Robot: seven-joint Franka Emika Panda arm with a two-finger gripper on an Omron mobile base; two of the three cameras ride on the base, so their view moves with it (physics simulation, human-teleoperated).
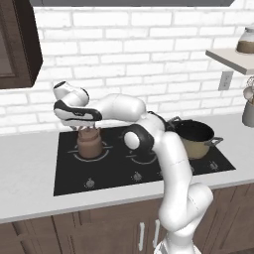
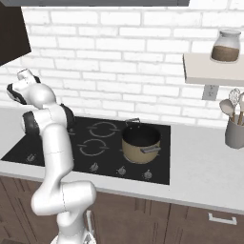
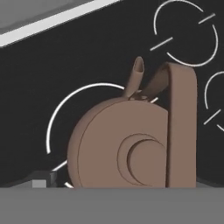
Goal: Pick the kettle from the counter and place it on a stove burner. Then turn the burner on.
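Black cooktop (image 1: 69,178) under brown kettle (image 1: 90,144)

kettle (image 1: 90,144): brown-copper all over, body, lid, spout and handle alike
cooktop (image 1: 69,173): flat black glass with thin pale grey ring outlines broken into arcs
counter (image 1: 27,173): plain pale grey-white
pot (image 2: 139,143): tan outside, dark inside
wall (image 2: 119,57): white brick with pale grey joints
cabinets (image 2: 152,219): dark brown wood
shelf (image 2: 209,69): off-white
jar (image 2: 225,46): clear glass, brown contents
utensil holder (image 2: 234,133): grey
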